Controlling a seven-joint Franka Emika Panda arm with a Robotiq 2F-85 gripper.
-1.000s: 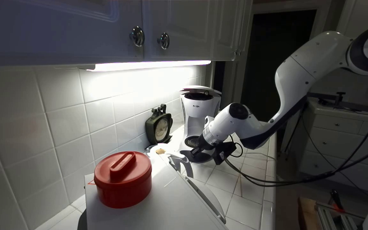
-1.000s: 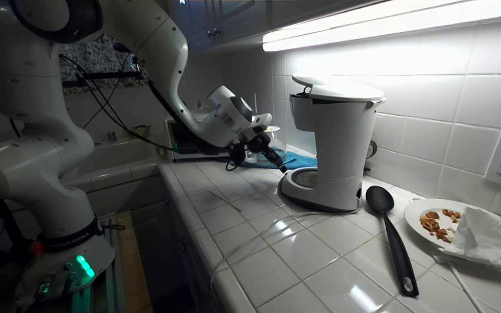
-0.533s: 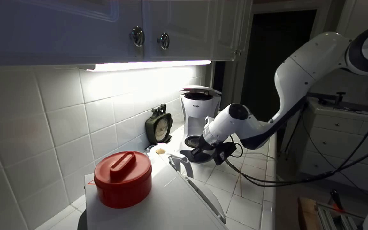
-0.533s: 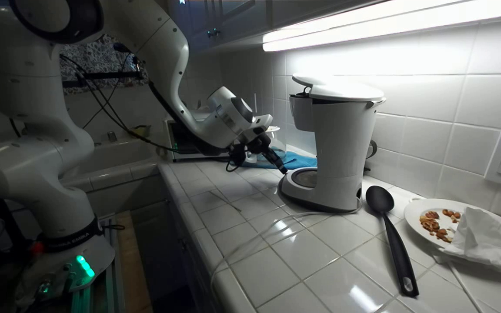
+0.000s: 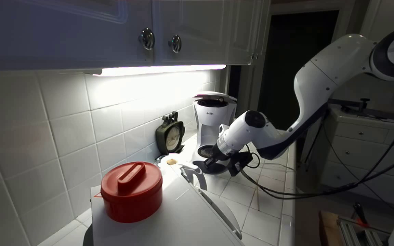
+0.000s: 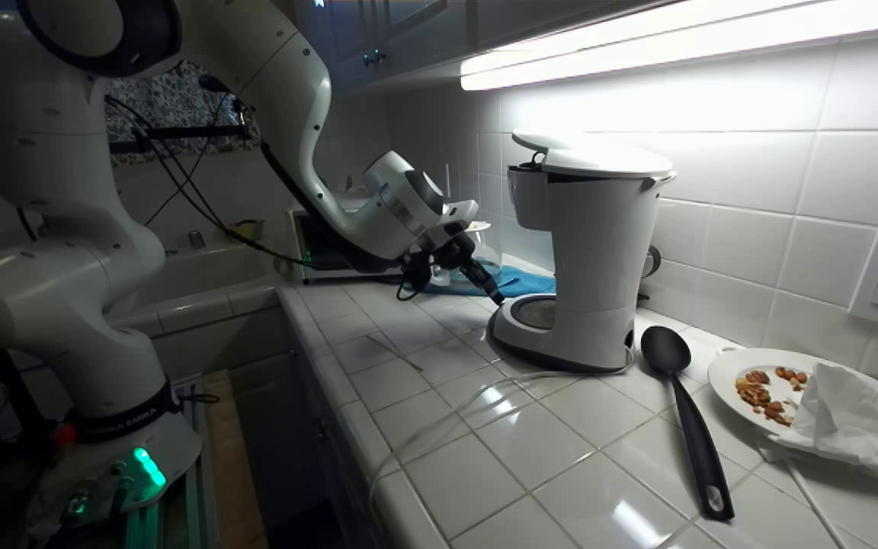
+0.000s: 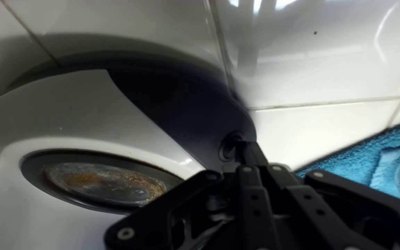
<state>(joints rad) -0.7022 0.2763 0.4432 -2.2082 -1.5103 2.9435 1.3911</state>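
Almost nothing has moved since the earlier frames; the arm [image 6: 286, 84] too is practically still. Right of centre in an exterior view stands the coffee maker [image 6: 595, 259]. Slightly below and right of centre in the wrist view, the gripper [image 7: 250, 152] has its fingers brought together, with nothing visible between them, and their tips lie at the round black switch [image 7: 228, 147]. Whether they touch it, I cannot tell. For good contact, I would keep the fingers together, aim at the switch's middle, not its rim, and push gently, because the machine could slide on the tiles [image 7: 307, 76].
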